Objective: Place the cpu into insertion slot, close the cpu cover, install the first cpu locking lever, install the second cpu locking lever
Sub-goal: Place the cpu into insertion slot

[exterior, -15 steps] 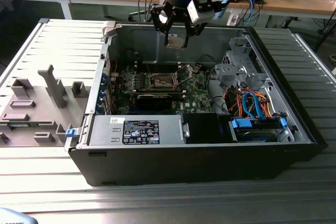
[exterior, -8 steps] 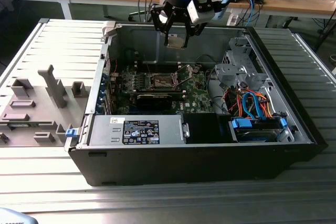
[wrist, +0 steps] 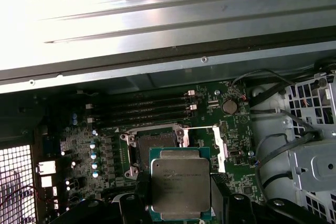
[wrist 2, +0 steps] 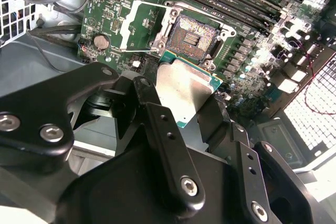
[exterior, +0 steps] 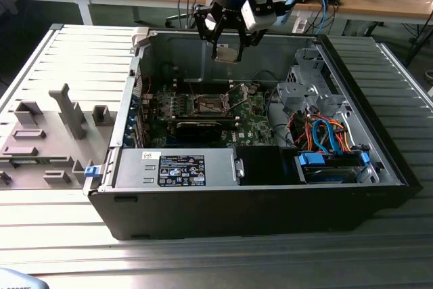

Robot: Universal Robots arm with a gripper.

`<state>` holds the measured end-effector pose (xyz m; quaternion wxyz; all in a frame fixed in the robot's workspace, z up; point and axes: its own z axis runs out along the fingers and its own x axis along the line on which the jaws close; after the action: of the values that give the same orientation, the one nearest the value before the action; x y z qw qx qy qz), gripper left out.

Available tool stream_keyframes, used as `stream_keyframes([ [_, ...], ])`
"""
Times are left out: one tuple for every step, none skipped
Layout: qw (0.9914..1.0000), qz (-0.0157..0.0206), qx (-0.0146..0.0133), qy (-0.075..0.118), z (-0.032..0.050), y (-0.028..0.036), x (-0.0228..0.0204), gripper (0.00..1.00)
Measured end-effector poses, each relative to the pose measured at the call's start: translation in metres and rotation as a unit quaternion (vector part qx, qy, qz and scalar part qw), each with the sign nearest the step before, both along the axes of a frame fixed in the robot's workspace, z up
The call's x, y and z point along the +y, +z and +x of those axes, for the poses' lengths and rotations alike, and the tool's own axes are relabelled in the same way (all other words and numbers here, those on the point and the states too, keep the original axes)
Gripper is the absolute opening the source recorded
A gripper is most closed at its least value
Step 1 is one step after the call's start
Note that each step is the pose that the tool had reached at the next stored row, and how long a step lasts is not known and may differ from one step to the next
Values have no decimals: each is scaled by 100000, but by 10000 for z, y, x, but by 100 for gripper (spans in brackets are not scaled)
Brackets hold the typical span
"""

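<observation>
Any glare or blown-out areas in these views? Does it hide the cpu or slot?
First wrist view: ribbed metal panel blown out white; cpu and insertion slot readable. Second wrist view: glare washes part of the board. Exterior view: even light, case interior shaded.

The exterior view stands off my arm, high and well back, looking down at a slant into the open black metal computer case (exterior: 237, 214) on the ribbed grey metal tabletop (exterior: 203, 262), with my black hand (exterior: 226, 49) above the case's far wall. Both wrist views ride close behind my hand and face down onto the green circuit board (wrist 2: 118, 11) (wrist: 233, 153), from opposite sides. They share the flat, square, silver-grey cpu (wrist 2: 181, 90) (wrist: 180, 184) in my hand and the small, square, silver-rimmed insertion slot (wrist 2: 194, 35) (wrist: 157, 145) beyond it. The exterior view sees that slot (exterior: 208, 105) from afar.
</observation>
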<state>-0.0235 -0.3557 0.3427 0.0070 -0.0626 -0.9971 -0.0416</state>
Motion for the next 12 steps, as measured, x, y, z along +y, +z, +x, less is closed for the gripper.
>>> stream_keyframes([
  [100000, -2, 0, -19, 0, 0, 0, 55],
  [100000, 0, 1, -45, 0, 0, 0, 55],
  [100000, -1, -1, -65, 0, 0, 0, 55],
  [100000, 0, -1, -84, 0, 0, 0, 55],
  [100000, -1, -2, -102, 0, 0, 0, 55],
  [100000, -1, 1, -130, 0, 0, 0, 55],
  [100000, 1, 1, -149, 0, 0, 0, 55],
  [100000, -1, 1, -173, 0, 0, 0, 55],
  [100000, -2, 1, -192, 0, 0, 0, 55],
  [100000, 0, 0, -219, 0, 0, 0, 55],
  [100000, 0, 0, -259, 0, 0, 0, 55],
  [100000, 0, -1, -287, 0, 0, 0, 55],
])
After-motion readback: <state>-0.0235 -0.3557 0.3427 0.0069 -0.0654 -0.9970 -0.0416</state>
